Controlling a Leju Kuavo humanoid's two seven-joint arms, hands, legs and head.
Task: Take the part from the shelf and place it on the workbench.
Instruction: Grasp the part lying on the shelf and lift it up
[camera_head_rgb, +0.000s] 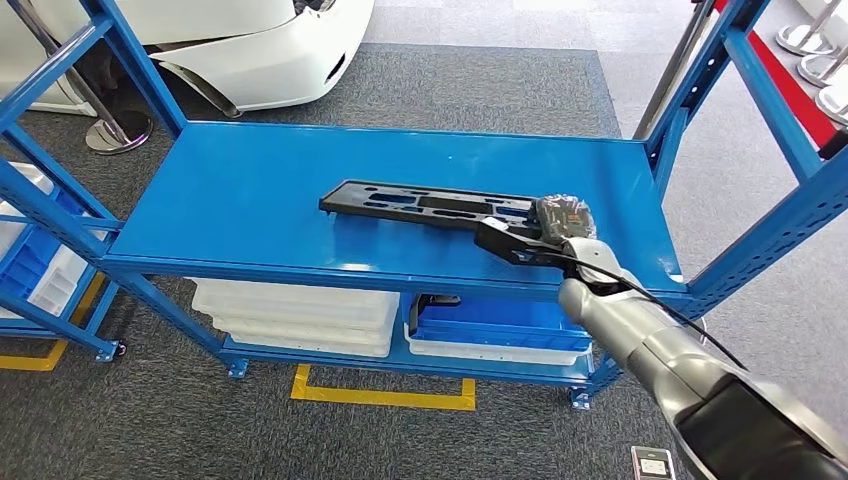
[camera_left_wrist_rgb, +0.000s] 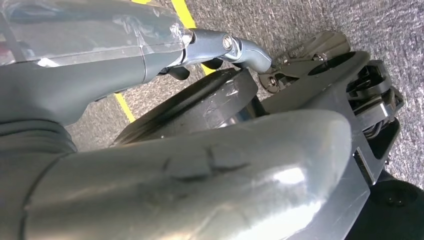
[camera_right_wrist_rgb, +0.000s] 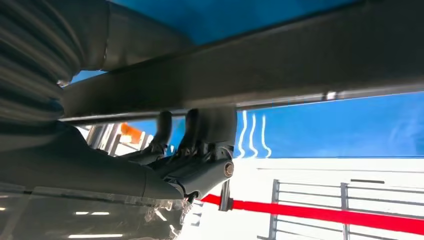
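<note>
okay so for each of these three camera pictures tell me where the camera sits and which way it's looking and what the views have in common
Head view: high on the robot, looking forward and down at the blue shelf; the right arm reaches in, right hand at the end of the long black part.
Left wrist view: behind the left hand, looking down at grey carpet and a yellow floor line.
Right wrist view: behind the right hand, close against the black part, blue shelf behind.
Shared: head and right wrist views both show the part, the shelf and the right hand.
</note>
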